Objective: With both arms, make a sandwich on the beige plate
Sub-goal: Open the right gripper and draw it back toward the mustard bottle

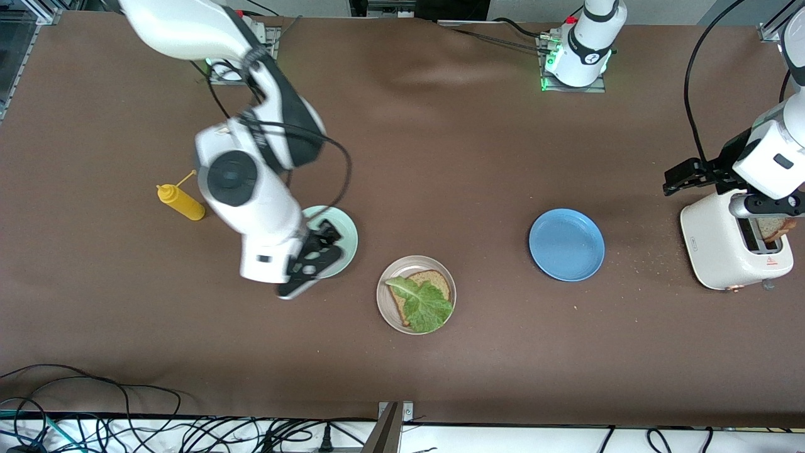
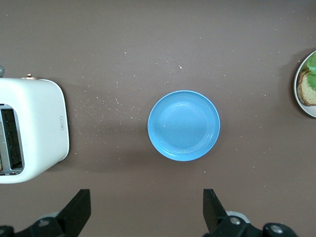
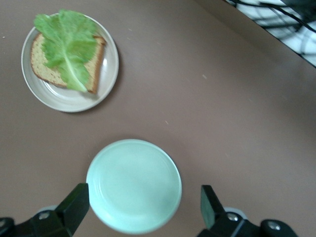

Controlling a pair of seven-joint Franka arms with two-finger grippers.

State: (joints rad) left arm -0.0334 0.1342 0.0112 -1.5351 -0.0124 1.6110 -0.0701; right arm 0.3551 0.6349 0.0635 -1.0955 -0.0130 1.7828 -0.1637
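The round pale beige plate [image 1: 416,294] sits nearest the front camera, mid-desk, w/ one square slice of brown wholegrain bread [image 1: 426,290] on it and a crinkly green lettuce leaf [image 1: 422,304] laid on top; no top slice yet, so the sandwich looks abt two-thirds done. At roughly 10 o'clock from it, touching nothing, is the round mint-green plate [image 3: 134,185], bare, w/ the right gripper [image 1: 312,258] over its near edge, fingers [image 3: 74,203] spread apart and holding nothing. At abt 2 o'clock from the beige plate lies the round blue plate [image 2: 183,125], also bare, crumbs scattered on the brown desk [image 1: 465,157] beside it. Toward the left arm's end stands the white two-slot toaster [image 1: 732,248] w/ a second brown bread slice [image 1: 775,228] poking out of a slot; the left gripper [image 2: 145,212] hangs over the desk between blue plate and toaster, fingers apart, empty. A yellow squeeze bottle [image 1: 180,202] lies toward the right arm's end. Left to do, I'd judge: get that slice out and cap the lettuce.
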